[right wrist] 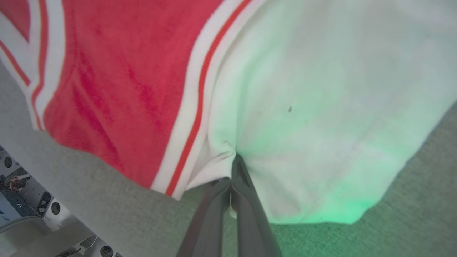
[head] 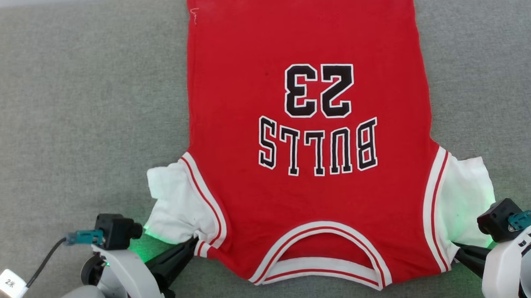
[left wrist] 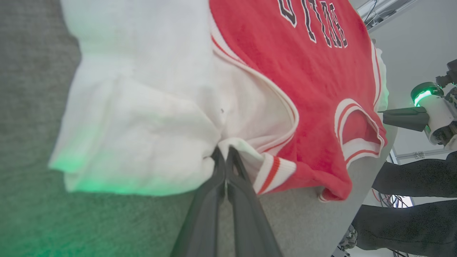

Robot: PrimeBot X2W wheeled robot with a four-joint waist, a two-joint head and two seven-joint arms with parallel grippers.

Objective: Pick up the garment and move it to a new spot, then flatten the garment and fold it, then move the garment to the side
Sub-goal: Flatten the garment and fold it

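Head view: left gripper and right gripper fingers pinch the garment by its shoulders.

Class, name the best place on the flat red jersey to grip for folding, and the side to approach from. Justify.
Grip the garment at its two shoulder seams, coming low from the near collar edge; it lies flat, and the left gripper and right gripper pinch there.

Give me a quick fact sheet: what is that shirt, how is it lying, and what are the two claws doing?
garment: red jersey, white sleeves, number 23
lay: spread out, print up, collar nearest the robot
underneath: grey cloth
left gripper: shut on garment, by the sleeve seam
right gripper: shut on garment, by the other sleeve seam
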